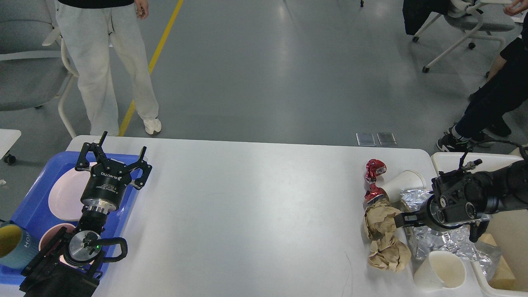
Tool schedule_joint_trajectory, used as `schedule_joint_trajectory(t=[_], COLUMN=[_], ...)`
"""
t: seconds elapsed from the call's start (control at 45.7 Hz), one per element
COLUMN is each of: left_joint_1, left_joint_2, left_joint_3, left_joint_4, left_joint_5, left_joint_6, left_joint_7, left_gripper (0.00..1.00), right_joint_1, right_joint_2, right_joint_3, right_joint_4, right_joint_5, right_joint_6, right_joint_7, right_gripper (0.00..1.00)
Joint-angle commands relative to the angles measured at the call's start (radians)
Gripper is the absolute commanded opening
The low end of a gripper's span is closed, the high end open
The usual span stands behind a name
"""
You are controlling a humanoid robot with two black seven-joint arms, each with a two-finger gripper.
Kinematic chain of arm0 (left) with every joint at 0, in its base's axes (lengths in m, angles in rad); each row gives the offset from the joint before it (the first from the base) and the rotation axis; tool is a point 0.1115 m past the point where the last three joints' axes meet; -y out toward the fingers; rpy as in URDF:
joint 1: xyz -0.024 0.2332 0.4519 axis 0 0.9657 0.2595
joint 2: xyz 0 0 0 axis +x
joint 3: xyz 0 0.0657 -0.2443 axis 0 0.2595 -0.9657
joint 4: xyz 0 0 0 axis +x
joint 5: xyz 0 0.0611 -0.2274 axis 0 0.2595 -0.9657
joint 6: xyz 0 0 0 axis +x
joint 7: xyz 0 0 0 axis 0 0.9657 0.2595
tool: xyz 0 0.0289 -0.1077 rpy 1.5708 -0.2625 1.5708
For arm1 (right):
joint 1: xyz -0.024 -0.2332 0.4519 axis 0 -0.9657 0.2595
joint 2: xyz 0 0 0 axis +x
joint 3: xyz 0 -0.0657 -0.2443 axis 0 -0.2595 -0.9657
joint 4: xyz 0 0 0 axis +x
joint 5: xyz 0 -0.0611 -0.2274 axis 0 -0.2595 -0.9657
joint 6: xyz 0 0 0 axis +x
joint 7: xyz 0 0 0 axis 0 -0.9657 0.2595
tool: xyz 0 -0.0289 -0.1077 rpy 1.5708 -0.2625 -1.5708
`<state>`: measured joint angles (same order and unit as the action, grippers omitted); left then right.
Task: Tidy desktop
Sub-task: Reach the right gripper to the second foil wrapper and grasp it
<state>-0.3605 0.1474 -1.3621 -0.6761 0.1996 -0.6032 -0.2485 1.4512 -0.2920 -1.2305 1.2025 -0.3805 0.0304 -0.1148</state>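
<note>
The white desktop [255, 214] carries a cluster of litter at its right end: two crumpled brown paper balls [381, 215] [387, 253], two crumpled red wrappers [374, 169], a tipped white paper cup [406, 180], silver foil [439, 241] and another white paper cup [441, 270]. My right gripper [399, 219] is low over the foil, pointing left, its tip at the upper paper ball; it looks dark and its fingers cannot be told apart. My left gripper [119, 150] is open and empty above the blue tray [29, 198].
The tray holds a pink plate [66, 192], a pink bowl and a teal mug [12, 245]. A cream-white bin [449, 159] stands off the table's right edge. A person [107, 62] stands beyond the far left corner; office chairs stand at both far sides.
</note>
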Motion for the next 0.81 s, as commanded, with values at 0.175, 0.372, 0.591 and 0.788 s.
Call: schedule_joint_trajectory(t=[0.175, 0.372, 0.591, 0.788], left_joint_1=[0.000, 0.000, 0.000, 0.000], left_joint_2=[0.000, 0.000, 0.000, 0.000], left_joint_3=[0.000, 0.000, 0.000, 0.000], left_joint_4=[0.000, 0.000, 0.000, 0.000], left_joint_5=[0.000, 0.000, 0.000, 0.000], left_joint_6=[0.000, 0.000, 0.000, 0.000], left_joint_7=[0.000, 0.000, 0.000, 0.000], left_gripper=[0.97, 0.97, 0.97, 0.97], right_joint_1=[-0.121, -0.158, -0.189, -0.195], right_joint_2=[0.002, 0.008, 0.031, 0.031], right_joint_3=[0.026, 0.042, 0.045, 0.051], right_joint_4=[-0.118, -0.136, -0.173, -0.179], right_joint_5=[0.003, 0.003, 0.083, 0.118], right_joint_6=[-0.033, -0.035, -0.035, -0.035], right_joint_7=[-0.002, -0.003, -0.002, -0.002], right_gripper=[0.97, 0.87, 0.57, 0.10])
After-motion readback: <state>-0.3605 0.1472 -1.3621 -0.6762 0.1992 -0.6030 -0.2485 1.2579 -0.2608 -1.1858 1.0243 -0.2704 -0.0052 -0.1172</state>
